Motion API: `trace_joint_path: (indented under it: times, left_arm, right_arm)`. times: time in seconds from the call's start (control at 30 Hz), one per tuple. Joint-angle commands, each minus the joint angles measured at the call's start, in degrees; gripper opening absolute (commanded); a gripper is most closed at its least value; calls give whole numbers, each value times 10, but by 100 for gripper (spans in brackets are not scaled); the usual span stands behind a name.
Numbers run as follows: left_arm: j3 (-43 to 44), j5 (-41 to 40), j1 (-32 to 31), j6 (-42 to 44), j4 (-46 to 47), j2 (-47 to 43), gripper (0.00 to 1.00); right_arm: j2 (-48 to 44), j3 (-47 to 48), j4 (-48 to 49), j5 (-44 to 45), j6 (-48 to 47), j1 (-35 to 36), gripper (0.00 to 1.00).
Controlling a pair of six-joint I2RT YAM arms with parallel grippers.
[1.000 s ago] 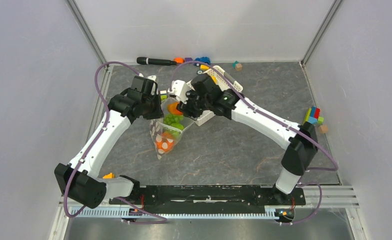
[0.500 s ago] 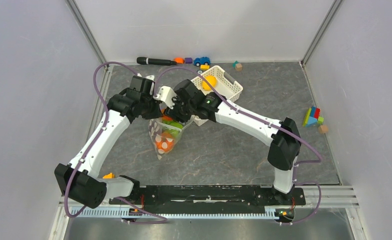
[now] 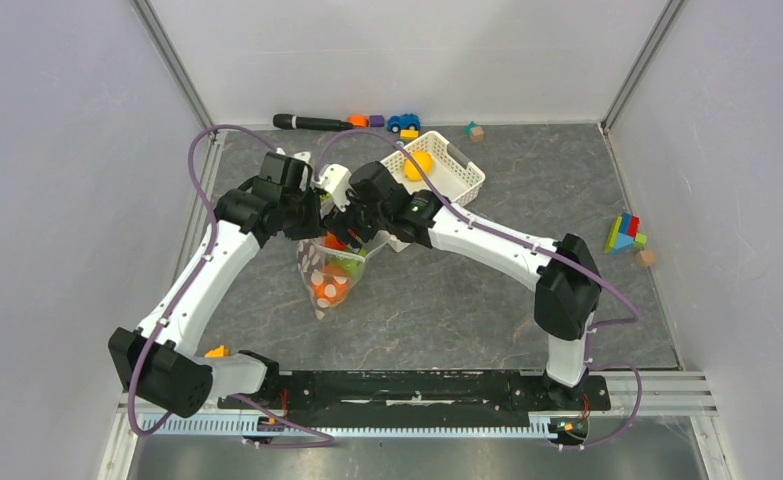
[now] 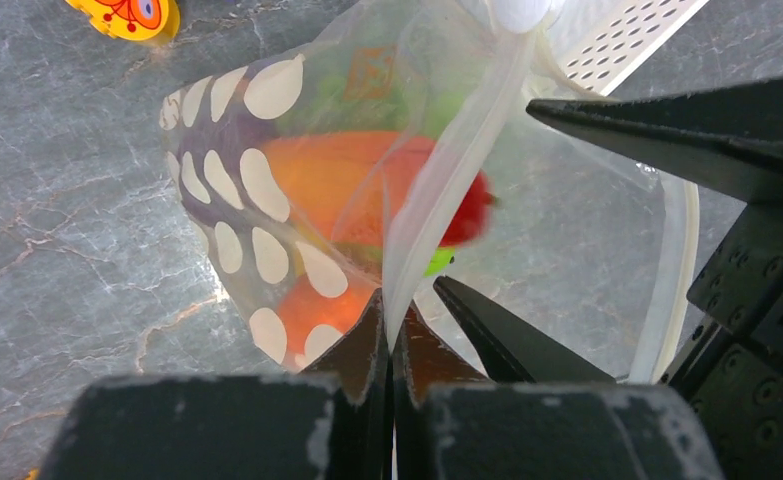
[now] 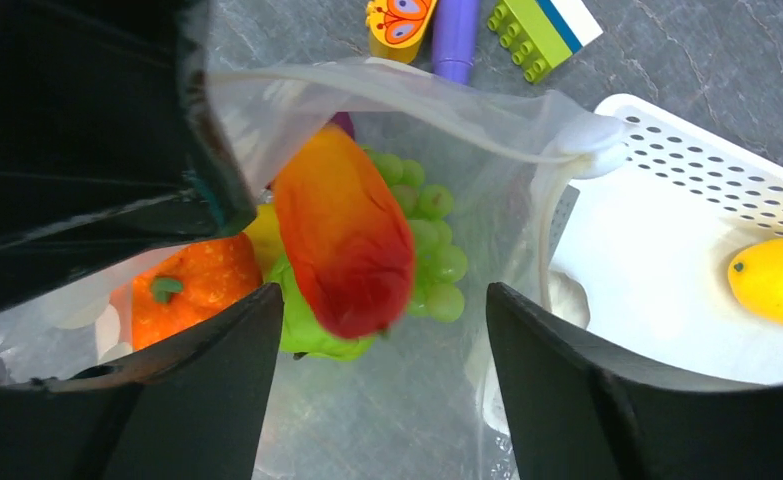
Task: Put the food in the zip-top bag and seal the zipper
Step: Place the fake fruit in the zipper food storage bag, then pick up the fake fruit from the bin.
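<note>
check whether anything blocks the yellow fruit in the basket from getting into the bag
Nothing visible covers the yellow fruit, lying in the white basket. The left gripper pinches the zip-top bag by its edge, mouth open, with the open right gripper above it. Only the basket's wall stands between fruit and bag.

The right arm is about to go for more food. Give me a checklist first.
1. Rim of bag clamped in left gripper: ok.
2. Mouth open: ok.
3. The right gripper open, empty: ok.
4. The red-orange piece inside bag: ok.
5. All food bagged: not ok, lemon in basket.
6. The zipper sealed: not ok.
</note>
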Motion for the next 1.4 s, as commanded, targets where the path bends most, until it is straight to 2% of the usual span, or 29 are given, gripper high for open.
trace_joint_path:
  times: [0.0,0.27,0.43,0.67,0.8,0.93,1.1,1.37]
  left_arm:
    - [4,20,-8,17,22,-20,2]
    - [3,-9,-8,10,23,-28,2]
    - [3,-18,-8,10,23,-32,2]
    - [4,-47,-7,10,22,-41,2]
    - [5,-101,-7,6,16,-50,2]
    - [9,-133,-7,-3,7,-51,2]
    - [8,-129,-7,-4,8,-50,2]
    - [9,-116,-7,-4,7,-49,2]
  right_arm:
    - [-32,-22,45,-2,12,3,85]
    - [-90,-47,76,-57,-25,0,98]
    - [-157,-91,123,-86,-35,-14,98]
    - [-247,-202,239,-30,27,-68,98]
    - [-271,-244,278,18,102,-114,98]
    - [-252,-249,274,63,177,-163,98]
    - [-198,-239,276,107,252,-204,98]
    - [-72,-157,255,74,326,-251,98]
